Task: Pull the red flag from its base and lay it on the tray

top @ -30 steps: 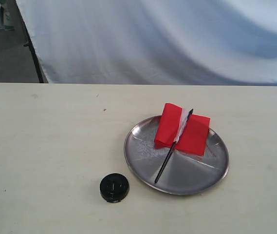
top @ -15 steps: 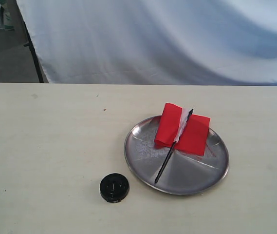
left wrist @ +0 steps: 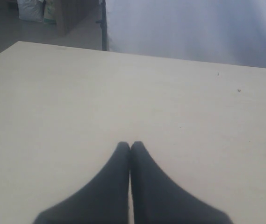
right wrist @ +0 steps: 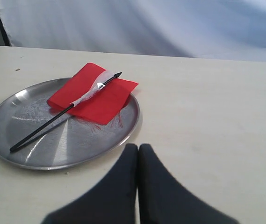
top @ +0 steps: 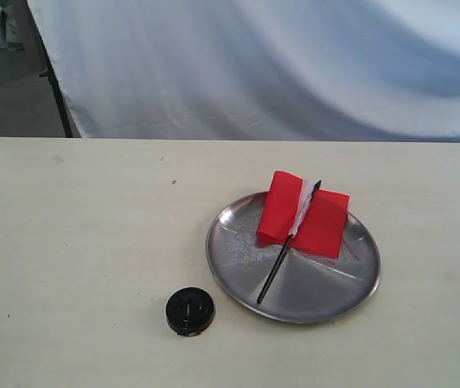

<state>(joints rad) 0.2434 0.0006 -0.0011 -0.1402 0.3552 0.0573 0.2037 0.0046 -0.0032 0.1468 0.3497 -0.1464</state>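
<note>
Pressed together with nothing between them, the left fingers hover over bare bench, no task object in their wrist view. The right fingers, likewise closed and empty, sit just short of the tray, apart from its rim.

On that steel tray the red flag lies flat. Its black pole runs diagonally across the plate and the cloth is spread toward the far rim, which it seems to reach. The base stands alone on the bench, beside the tray on the left arm's side and not touching it, its centre hole empty.

By the look of it, the job is done and only a clean exit remains. That calls for keeping both arms high and clear of the rim. The tray is light and shiny, and a nudge could slide it or roll the thin pole off. A white backdrop hangs behind the bench.
</note>
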